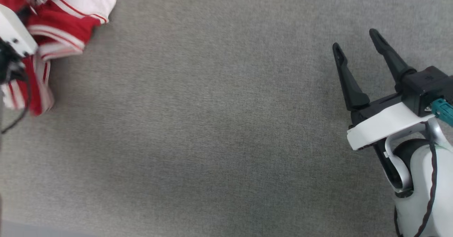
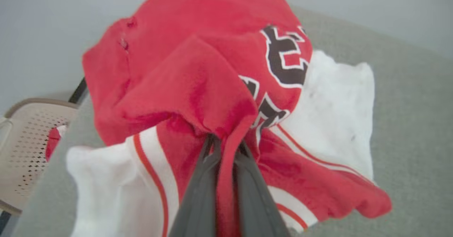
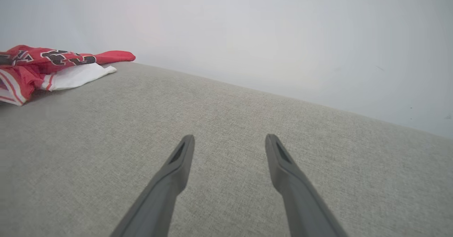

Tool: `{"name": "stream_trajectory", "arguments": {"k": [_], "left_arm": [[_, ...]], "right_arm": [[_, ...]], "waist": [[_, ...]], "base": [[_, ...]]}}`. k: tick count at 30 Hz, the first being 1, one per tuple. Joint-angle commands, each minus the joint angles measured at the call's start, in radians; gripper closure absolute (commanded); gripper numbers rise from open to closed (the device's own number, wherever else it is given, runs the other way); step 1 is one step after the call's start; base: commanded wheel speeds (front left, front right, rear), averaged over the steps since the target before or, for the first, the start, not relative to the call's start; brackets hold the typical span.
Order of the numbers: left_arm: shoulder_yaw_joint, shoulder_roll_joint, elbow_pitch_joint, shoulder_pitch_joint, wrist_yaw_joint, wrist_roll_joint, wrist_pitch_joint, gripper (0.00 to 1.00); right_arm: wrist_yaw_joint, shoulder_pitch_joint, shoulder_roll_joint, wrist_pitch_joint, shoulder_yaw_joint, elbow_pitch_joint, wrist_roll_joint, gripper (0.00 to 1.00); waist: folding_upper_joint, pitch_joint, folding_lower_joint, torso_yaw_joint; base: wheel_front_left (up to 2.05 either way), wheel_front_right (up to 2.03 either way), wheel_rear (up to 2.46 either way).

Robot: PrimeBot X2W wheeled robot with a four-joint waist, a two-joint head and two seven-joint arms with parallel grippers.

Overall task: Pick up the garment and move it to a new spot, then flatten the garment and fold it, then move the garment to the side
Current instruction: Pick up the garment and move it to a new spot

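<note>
Pinching the garment [image 2: 198, 81] on grey cloth [image 1: 212, 123] by a pale wall [image 3: 283, 35], the left gripper [image 2: 226, 143] squeezes tight; the right gripper [image 1: 354, 39] spreads its fingers wide.

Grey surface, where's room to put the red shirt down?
The wide grey surface between the garment at the far left and the right gripper, jaws open, is bare. The left corner is crowded: the left gripper pinches the garment there.

- Grey woven cloth surface [image 1: 212, 123] spread in front of me, flat and even.
- Beige perforated chair [image 2: 32, 141] just off the surface's edge, sitting lower than it.
- Plain pale wall [image 3: 283, 35] behind the surface's far edge.
</note>
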Motion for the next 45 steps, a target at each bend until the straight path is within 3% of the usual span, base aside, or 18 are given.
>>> {"name": "stream_trajectory", "arguments": {"k": [1,8,18,25,34,45], "left_arm": [[-0.003,0.008,-0.008,-0.016,-0.002,0.014,-0.012,1.00],[-0.068,0.054,-0.106,-0.031,-0.003,0.046,-0.107,1.00],[-0.145,0.142,-0.282,-0.047,-0.003,0.075,-0.156,1.00],[-0.165,0.186,-0.432,-0.008,0.001,0.072,-0.115,1.00],[-0.171,0.248,-0.687,0.075,0.045,0.047,-0.019,1.00],[-0.182,0.317,-1.076,0.185,0.140,0.012,0.129,1.00]], "right_arm": [[0.000,0.006,0.006,-0.008,-0.001,0.004,0.007,0.00],[0.000,0.039,0.029,-0.050,-0.020,0.052,0.019,0.00],[0.000,0.093,0.071,-0.109,-0.051,0.110,0.044,0.00],[0.000,0.124,0.089,-0.135,-0.072,0.129,0.052,0.00],[0.000,0.147,0.104,-0.162,-0.104,0.139,0.063,0.00],[0.000,0.168,0.124,-0.190,-0.154,0.135,0.065,0.00]], "waist": [[0.0000,-0.025,0.0000,0.010],[0.0000,-0.133,0.0000,0.033],[0.0000,-0.284,0.0000,0.056],[0.0000,-0.341,0.0000,0.054],[0.0000,-0.387,0.0000,0.008],[0.0000,-0.390,0.0000,-0.126]], "base": [[0.00,0.00,0.00],[0.00,0.00,0.00],[0.00,0.00,0.00],[0.00,0.00,0.00],[0.00,0.00,0.00],[0.00,0.00,0.00]]}}
